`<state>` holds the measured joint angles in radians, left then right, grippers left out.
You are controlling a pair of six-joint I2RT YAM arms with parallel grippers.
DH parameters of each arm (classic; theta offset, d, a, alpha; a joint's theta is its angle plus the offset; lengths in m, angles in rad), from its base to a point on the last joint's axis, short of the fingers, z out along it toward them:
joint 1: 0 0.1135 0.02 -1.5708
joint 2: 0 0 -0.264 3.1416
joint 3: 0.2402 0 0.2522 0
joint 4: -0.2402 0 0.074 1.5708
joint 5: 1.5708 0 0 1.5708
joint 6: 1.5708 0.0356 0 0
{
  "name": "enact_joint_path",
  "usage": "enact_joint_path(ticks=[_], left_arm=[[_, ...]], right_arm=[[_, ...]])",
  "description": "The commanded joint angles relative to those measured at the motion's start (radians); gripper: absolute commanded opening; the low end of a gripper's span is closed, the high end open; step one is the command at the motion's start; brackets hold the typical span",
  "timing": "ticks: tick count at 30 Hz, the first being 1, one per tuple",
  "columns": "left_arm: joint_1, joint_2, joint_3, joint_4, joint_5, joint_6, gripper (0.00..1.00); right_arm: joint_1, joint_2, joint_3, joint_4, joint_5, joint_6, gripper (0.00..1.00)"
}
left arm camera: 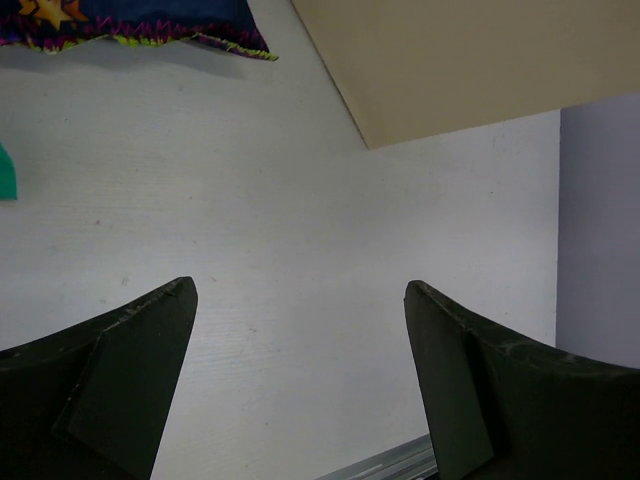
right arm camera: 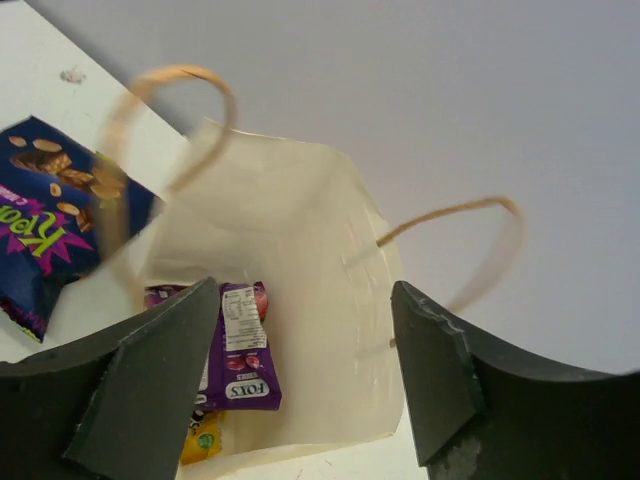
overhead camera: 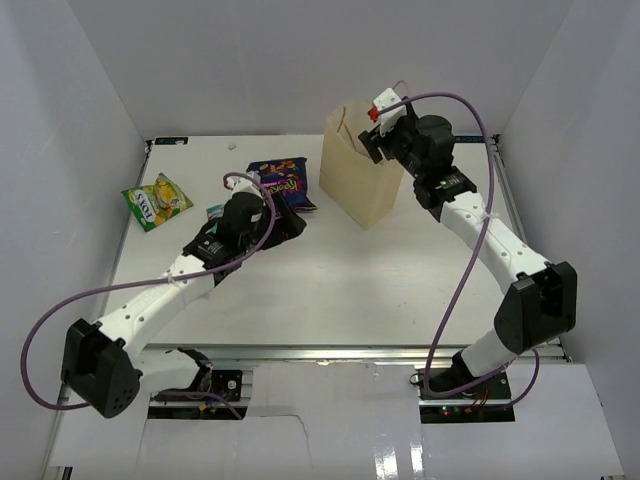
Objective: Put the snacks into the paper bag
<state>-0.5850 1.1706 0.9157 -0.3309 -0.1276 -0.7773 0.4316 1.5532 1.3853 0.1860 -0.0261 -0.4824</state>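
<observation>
The right gripper [right arm camera: 302, 290] hangs over the mouth of the tall tan kraft-paper bag [right arm camera: 300, 220], fingers spread wide and holding nothing. Below them, on the bag's floor, lie a glossy purple packet [right arm camera: 245, 350] and a yellow packet [right arm camera: 200, 440]. The left gripper [left arm camera: 300, 288] is likewise wide open and empty over the white table [left arm camera: 300, 200]. The dark blue-purple chip bag [left arm camera: 130, 20] lies ahead of its left finger, a teal packet [left arm camera: 5, 175] is off to that side, and the bag's base is ahead of its right finger.
</observation>
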Motion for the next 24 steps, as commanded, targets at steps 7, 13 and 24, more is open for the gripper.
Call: enact_joint_path(ticks=[7, 13, 24], left_arm=[[0.223, 0.392, 0.356, -0.089, 0.200, -0.036, 0.95], [0.345, 0.641, 0.670, -0.221, 0.108, 0.127, 0.98], [0.505, 0.905, 0.824, -0.103, 0.355, 0.314, 0.98]], right_arm=[[-0.212, -0.160, 0.084, -0.354, -0.550, 0.015, 0.95], [-0.342, -0.240, -0.119, -0.474, -0.698, 0.001, 0.95], [-0.451, -0.341, -0.385, -0.511, -0.747, 0.001, 0.95]])
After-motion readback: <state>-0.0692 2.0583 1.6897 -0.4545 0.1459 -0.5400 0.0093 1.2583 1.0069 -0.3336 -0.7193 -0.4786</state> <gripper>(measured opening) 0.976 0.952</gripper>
